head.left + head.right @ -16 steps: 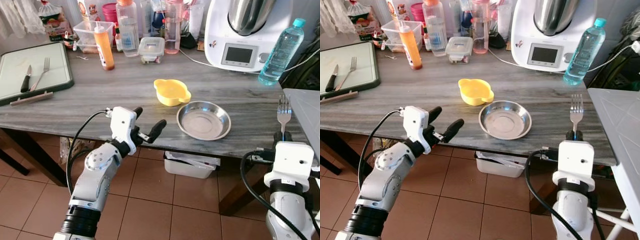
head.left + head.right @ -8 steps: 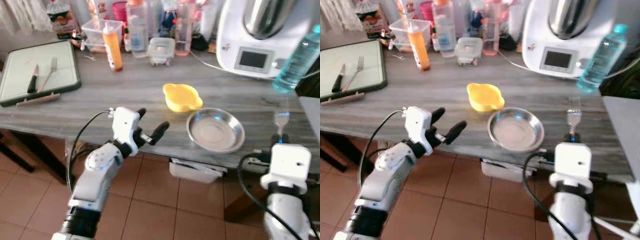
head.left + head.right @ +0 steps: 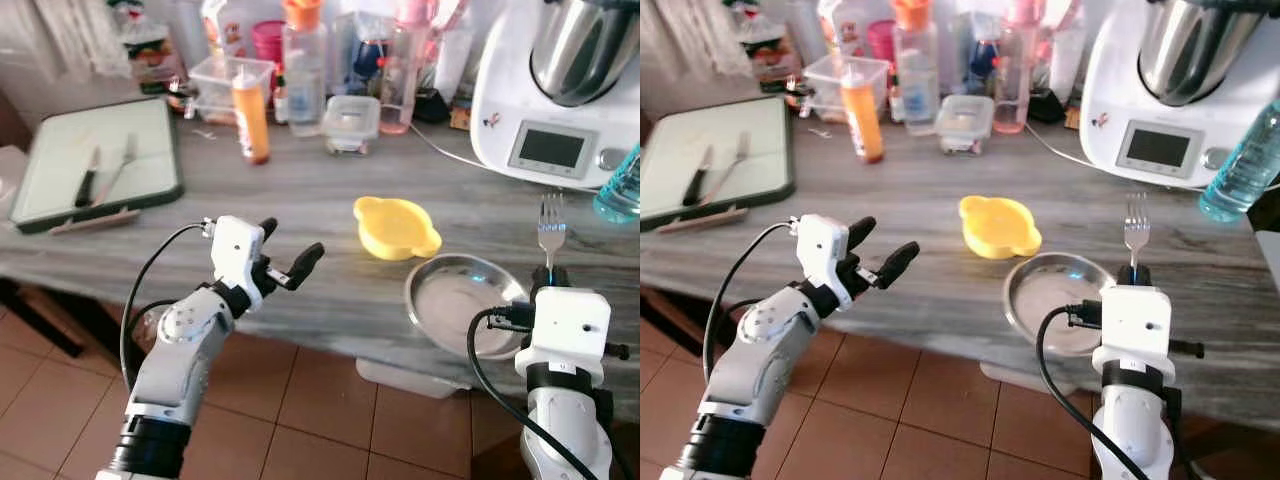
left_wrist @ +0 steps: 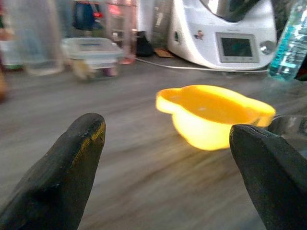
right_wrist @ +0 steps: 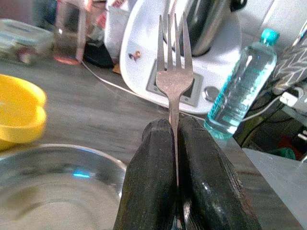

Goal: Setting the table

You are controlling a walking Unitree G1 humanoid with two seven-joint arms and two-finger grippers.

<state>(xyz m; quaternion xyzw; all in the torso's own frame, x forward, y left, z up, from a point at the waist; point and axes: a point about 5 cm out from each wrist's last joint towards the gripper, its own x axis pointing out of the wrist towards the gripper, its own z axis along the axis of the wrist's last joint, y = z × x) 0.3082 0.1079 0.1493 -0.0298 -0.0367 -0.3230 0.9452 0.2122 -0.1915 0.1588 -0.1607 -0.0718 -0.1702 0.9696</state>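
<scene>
Steel fork sits pinched upright btwn the two black fingers of my right gripper, tines up, handle end buried in the pads; gripper hangs over the table, approx 3 o'clock of the metal plate, w/ the yellow bowl at the plate's 10 o'clock. Left gripper is spread wide, holding nothing, hovering over the near edge of the grey table, bowl straight ahead in its wrist cam. Risks as I see them: grip is on a thin handle only, so a quick wrist roll could let the fork pivot or slip out and drop to the floor tiles. Laying it down too close to the plate rim could clank or nudge the plate toward the edge, which looks near already. Left arm swinging in could clip the bowl.
</scene>
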